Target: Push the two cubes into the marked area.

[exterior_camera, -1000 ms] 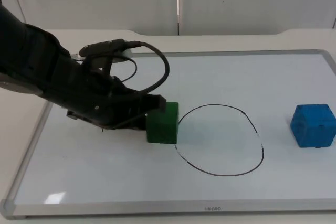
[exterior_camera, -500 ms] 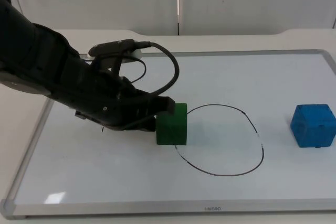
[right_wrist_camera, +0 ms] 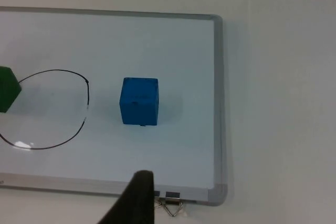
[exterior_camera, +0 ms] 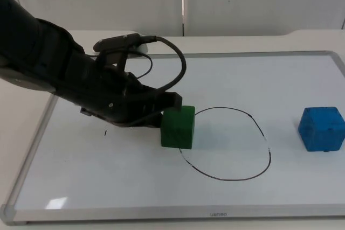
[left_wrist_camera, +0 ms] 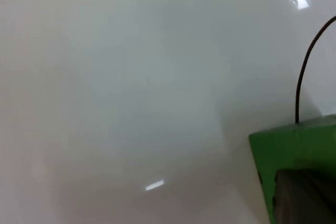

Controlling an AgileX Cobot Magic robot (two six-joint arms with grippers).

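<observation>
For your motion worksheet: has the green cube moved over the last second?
Yes. The green cube has slid toward the drawn loop, its edge now reaching the line, pushed by the left hand.

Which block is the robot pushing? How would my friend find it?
Find the whiteboard with a black loop drawn on it. The green block sits on the loop's edge, against the left gripper; the blue block stands alone.

green cube: wholly inside frame | left pincer tips: hidden behind arm
</observation>
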